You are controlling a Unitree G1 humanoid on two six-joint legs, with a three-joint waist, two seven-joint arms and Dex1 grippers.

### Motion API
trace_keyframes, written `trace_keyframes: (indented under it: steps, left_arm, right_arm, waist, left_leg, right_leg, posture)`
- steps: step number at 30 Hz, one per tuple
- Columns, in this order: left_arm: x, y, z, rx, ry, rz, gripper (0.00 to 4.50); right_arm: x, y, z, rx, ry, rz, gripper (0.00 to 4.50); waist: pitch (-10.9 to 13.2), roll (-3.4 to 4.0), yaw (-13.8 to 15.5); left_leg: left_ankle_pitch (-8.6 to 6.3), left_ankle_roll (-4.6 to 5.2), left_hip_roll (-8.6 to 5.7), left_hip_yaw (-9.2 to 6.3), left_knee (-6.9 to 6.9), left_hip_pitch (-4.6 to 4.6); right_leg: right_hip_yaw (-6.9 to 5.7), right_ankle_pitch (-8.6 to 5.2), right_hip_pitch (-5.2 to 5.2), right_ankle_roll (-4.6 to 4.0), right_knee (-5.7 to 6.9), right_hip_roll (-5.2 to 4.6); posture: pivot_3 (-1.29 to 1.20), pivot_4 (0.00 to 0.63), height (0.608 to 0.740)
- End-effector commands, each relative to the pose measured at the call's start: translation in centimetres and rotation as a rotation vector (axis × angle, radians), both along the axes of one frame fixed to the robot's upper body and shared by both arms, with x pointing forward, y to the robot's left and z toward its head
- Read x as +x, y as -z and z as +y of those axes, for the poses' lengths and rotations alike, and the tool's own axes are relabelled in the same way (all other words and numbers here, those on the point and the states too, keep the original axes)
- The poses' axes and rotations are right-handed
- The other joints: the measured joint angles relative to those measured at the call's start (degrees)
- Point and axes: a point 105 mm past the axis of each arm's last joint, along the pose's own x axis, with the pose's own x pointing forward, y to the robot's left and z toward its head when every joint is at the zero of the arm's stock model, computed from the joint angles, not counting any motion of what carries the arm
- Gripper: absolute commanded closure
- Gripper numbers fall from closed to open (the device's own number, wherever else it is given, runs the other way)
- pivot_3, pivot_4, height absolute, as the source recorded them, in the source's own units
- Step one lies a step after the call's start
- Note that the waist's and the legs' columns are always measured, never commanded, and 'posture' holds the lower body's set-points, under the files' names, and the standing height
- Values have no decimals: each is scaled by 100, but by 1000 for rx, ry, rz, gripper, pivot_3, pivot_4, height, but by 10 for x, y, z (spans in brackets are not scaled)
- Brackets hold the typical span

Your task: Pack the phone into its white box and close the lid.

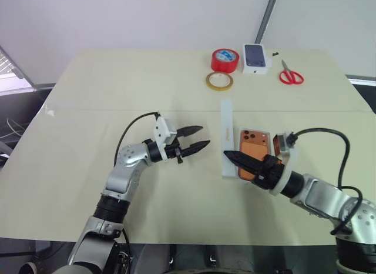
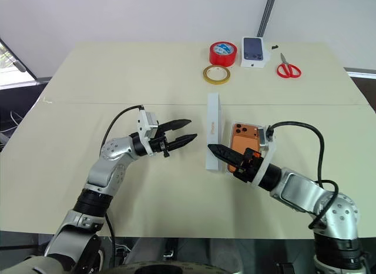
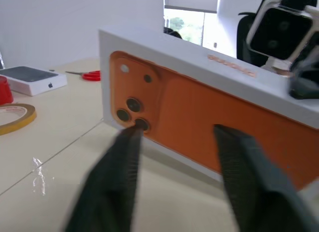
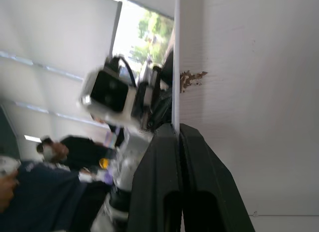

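Observation:
The lid (image 1: 227,127) is held on its long edge in the air above the table's middle. Its face (image 3: 209,107) toward my left gripper bears an orange phone picture. My right gripper (image 1: 228,154) is shut on the lid's near end, pinching its thin wall (image 4: 176,67). Just right of the lid, the copper-orange phone (image 1: 254,149) lies lens side up in the white box (image 1: 257,131), partly under my right arm. My left gripper (image 1: 204,136) hovers to the left of the lid, pointing at it, open, with nothing between its fingers (image 3: 124,162).
At the far side of the table (image 1: 117,86) lie a red tape roll (image 1: 224,60), a yellow tape ring (image 1: 219,80), a small white box printed with a dark phone (image 1: 257,57) and red scissors (image 1: 290,76).

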Motion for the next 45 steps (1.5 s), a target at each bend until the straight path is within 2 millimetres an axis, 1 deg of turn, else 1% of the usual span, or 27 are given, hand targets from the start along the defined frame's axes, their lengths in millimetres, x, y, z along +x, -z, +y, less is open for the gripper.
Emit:
trace_keyframes:
  steps: [1,6,11,12,13,16,19,21,22,24,25,27,28,29,30,31,32,33,34,35,36,38,39,41,43,44,45]
  left_arm:
    - [-3,-8,-6,-6,14,-40,4455]
    - [-2,3,-24,6,30,-16,4455]
    - [1,23,-42,38,59,24,4455]
    - [2,26,-45,38,64,33,4455]
    - [3,27,-49,34,69,41,4455]
    - [9,25,-62,16,72,33,4455]
    - [13,20,-68,-3,73,23,4500]
    - [15,17,-72,-16,78,20,4500]
    - [14,17,-73,-21,85,23,4500]
    - [14,17,-75,-21,91,21,4500]
    - [13,18,-76,-19,93,21,4500]
    - [13,18,-79,-20,96,19,4500]
    - [13,18,-81,-25,97,22,4500]
    - [14,17,-83,-27,98,24,4500]
    - [14,17,-85,-29,98,27,4500]
    - [14,18,-88,-30,102,35,4500]
    - [13,19,-91,-30,108,41,4500]
    - [12,21,-95,-28,120,44,4500]
    - [10,22,-101,-27,134,51,4500]
    - [8,24,-106,-27,145,56,4500]
    - [5,25,-113,-23,160,56,4500]
    - [2,26,-123,-18,179,54,4500]
    - [2,25,-125,-16,181,43,4500]
    - [5,22,-126,-19,181,34,4500]
    - [8,17,-123,-26,178,23,4500]
    - [9,15,-120,-29,175,19,4500]
    - [11,14,-116,-31,171,15,4500]
  right_arm:
    - [3,-3,-3,21,30,8,4500]
    - [3,11,-12,-44,28,74,4500]
    - [7,11,-20,-47,41,80,4500]
    - [6,11,-19,-47,20,81,4500]
    - [5,14,-18,-67,9,93,4500]
    - [8,15,-20,-52,42,99,4500]
    - [9,15,-23,-44,55,102,3523]
    - [11,16,-29,-65,77,111,2592]
    - [12,15,-32,-74,85,111,2035]
    - [12,13,-42,-167,89,96,1035]
    - [15,9,-50,-208,104,73,613]
    - [21,3,-71,-312,148,14,613]
    - [24,-3,-84,-333,175,-7,613]
    - [26,-13,-98,-349,207,-43,613]
    - [27,-22,-109,-349,230,-78,613]
    - [25,-30,-121,-388,241,-125,613]
    - [26,-34,-131,-461,264,-176,613]
    - [31,-35,-146,-515,329,-194,613]
    - [33,-36,-159,-529,376,-198,613]
    - [33,-35,-165,-580,393,-220,613]
    - [34,-33,-170,-612,416,-240,613]
    - [36,-35,-169,-568,446,-261,613]
    - [38,-32,-168,-629,452,-293,613]
    - [42,-23,-162,-818,437,-374,613]
    - [44,-21,-155,-867,432,-446,1126]
    - [45,-20,-153,-888,430,-466,1531]
    - [47,-15,-154,-958,425,-494,1911]
  waist:
    - [0,0,8]
    - [-1,1,15]
    - [-3,-1,24]
    - [-3,-1,26]
    - [-3,-1,29]
    - [-2,-2,85]
    - [-2,-4,127]
    - [-2,-4,125]
    - [-1,-4,124]
    - [-1,-1,125]
    - [0,-3,126]
    - [1,-5,125]
    - [0,-3,127]
    - [2,-7,129]
    - [3,-8,133]
    - [3,-8,148]
    - [3,-8,151]
    - [3,-8,144]
    - [3,-9,138]
    - [3,-10,139]
    - [3,-10,140]
    - [4,-11,140]
    - [4,-11,132]
    - [2,-5,110]
    - [2,-5,108]
    - [1,-3,113]
    - [0,0,122]
  left_leg:
    - [0,0,0,-1,0,-1]
    - [-1,2,0,-1,0,-1]
    - [-2,4,0,0,0,0]
    - [-2,4,0,0,0,0]
    - [-2,4,0,0,0,0]
    - [-3,5,0,0,0,0]
    - [-4,7,0,1,1,-3]
    - [-6,11,0,2,1,-6]
    - [-6,11,0,2,1,-8]
    - [-6,11,0,2,1,-9]
    - [-6,12,-1,3,1,-10]
    - [-7,12,0,4,2,-10]
    - [-7,12,0,4,3,-10]
    - [-7,12,0,5,3,-8]
    - [-7,12,0,5,3,-8]
    - [-7,13,-1,5,3,-9]
    - [-7,13,-2,6,3,-11]
    - [-8,15,-2,6,3,-11]
    - [-9,17,-2,6,2,-11]
    - [-10,18,-2,6,2,-11]
    - [-10,18,-1,6,2,-9]
    - [-10,17,-2,6,2,-9]
    - [-9,17,-2,7,3,-9]
    - [-9,17,-1,8,2,-8]
    - [-9,17,1,11,1,-3]
    - [-9,17,5,10,1,0]
    - [-9,17,5,10,1,0]
  right_leg:
    - [0,0,-1,0,-1,0]
    - [0,0,4,0,-8,-3]
    - [-1,0,7,0,-11,-3]
    - [-1,0,7,0,-11,-2]
    - [-1,0,7,0,-11,-2]
    - [-1,0,7,0,-12,-2]
    - [-2,0,7,0,-14,-2]
    - [-1,0,6,0,-16,-2]
    - [-1,0,4,0,-18,-2]
    - [-1,0,3,0,-18,-2]
    - [-1,0,3,0,-18,-3]
    - [-2,0,3,0,-18,-3]
    - [-2,0,3,0,-18,-2]
    - [-2,0,5,0,-17,-1]
    - [-2,0,5,0,-18,0]
    - [-2,0,5,0,-18,0]
    - [-2,0,5,0,-20,0]
    - [-3,0,4,0,-23,0]
    - [-3,0,5,1,-23,3]
    - [-3,0,4,1,-23,4]
    - [-3,0,6,1,-23,4]
    - [-3,0,6,1,-23,4]
    - [-3,0,4,2,-21,4]
    - [-1,0,2,2,-17,4]
    - [1,0,-1,2,-11,8]
    - [1,0,0,2,-8,16]
    - [1,0,0,2,-8,16]
  posture:
    - [0,150,740]
    - [0,150,740]
    - [0,150,740]
    - [0,150,740]
    - [0,150,740]
    - [0,150,740]
    - [0,150,740]
    - [0,150,740]
    - [0,150,740]
    - [0,150,740]
    - [0,150,740]
    - [0,150,740]
    - [0,150,740]
    - [0,150,740]
    - [0,150,740]
    - [0,150,740]
    - [0,150,740]
    - [0,150,740]
    - [0,150,740]
    - [0,150,740]
    - [0,150,740]
    - [0,150,740]
    - [0,150,740]
    - [0,150,740]
    - [0,150,740]
    - [0,150,740]
    - [0,150,740]
